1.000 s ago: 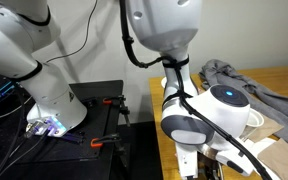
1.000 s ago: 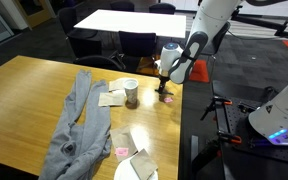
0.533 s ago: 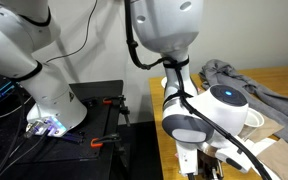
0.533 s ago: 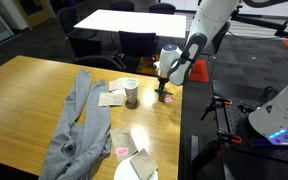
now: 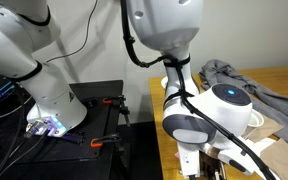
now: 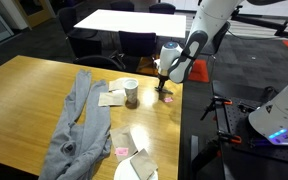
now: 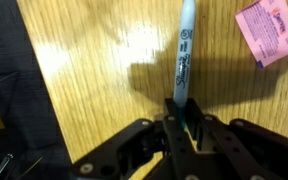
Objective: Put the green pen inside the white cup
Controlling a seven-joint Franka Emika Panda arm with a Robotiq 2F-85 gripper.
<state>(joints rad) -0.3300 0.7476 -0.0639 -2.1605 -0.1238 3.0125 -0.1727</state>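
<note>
At table (image 7: 94,70) edge: hand (image 7: 181,120) closed tight on green pen (image 7: 184,50), gripping green end.

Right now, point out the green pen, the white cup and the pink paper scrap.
green pen (image 7: 185,50): wrist view, middle of its pale barrel.
white cup (image 6: 131,92): an exterior view, its side wall.
pink paper scrap (image 7: 267,30): wrist view, its centre.
</note>
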